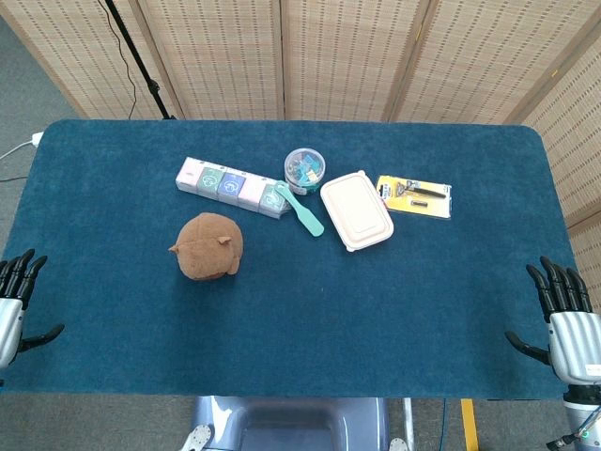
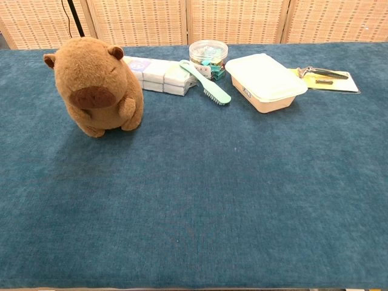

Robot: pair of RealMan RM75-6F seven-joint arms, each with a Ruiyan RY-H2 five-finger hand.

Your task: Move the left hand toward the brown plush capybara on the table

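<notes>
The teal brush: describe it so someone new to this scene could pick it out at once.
On the blue table, look to the far middle, where a row of items runs left to right. The teal brush lies slanted there, its handle end resting on the row of pastel boxes, just in front of the clear round jar. It is the only long, thin, mint-green item.

Blue-clothed table point(image 1: 423, 310) under capybara point(image 1: 208, 246), clutter.

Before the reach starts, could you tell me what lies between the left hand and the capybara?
Only bare blue table separates left hand from capybara, per the head view.
</notes>
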